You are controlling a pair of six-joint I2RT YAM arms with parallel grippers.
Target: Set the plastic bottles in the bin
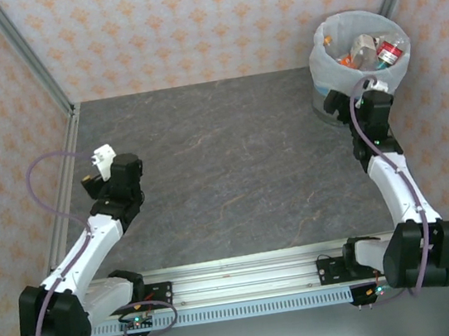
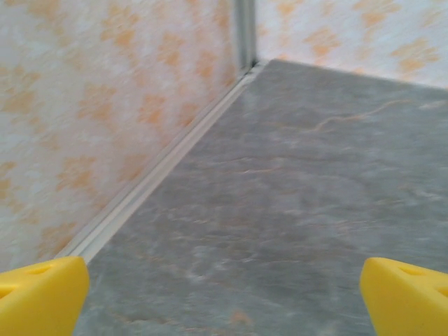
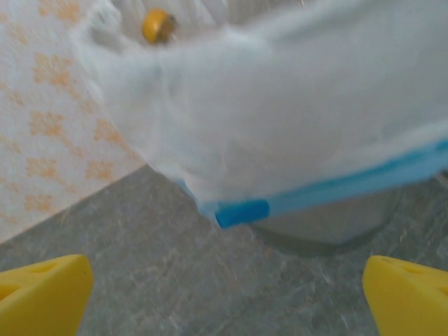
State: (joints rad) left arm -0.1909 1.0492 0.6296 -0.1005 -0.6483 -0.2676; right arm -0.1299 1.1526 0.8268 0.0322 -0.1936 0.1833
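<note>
Grey-blue bin (image 1: 326, 102), lined with a translucent white bag (image 1: 329, 70), stands at the far right corner of the desk (image 1: 232, 159), against the patterned wall (image 1: 187, 23). The plastic bottles (image 1: 371, 49) lie inside it in a heap; a red-and-white label and some orange bits show, and the count cannot be told. The right hand (image 1: 363, 100) sits just at the near side of the bin, below the rim and close to its wall; contact cannot be told. In the right wrist view the right hand (image 3: 224, 297) is released: yellow fingertips (image 3: 42, 294) sit at the two lower corners, wide apart, with bare desk between them. The bagged bin (image 3: 329, 224) looms right in front, blurred, with a blue band (image 3: 241, 212) of the bag across its side and a small round yellow-orange thing (image 3: 159, 24) showing at the top, too blurred to name. The left hand (image 1: 101, 167) is on the left side of the desk, well apart from the bin, raised near the left wall. In the left wrist view the left hand (image 2: 224, 297) is also released, yellow tips wide apart, nothing between them, looking along the desk toward the far left corner rail (image 2: 168, 164).
</note>
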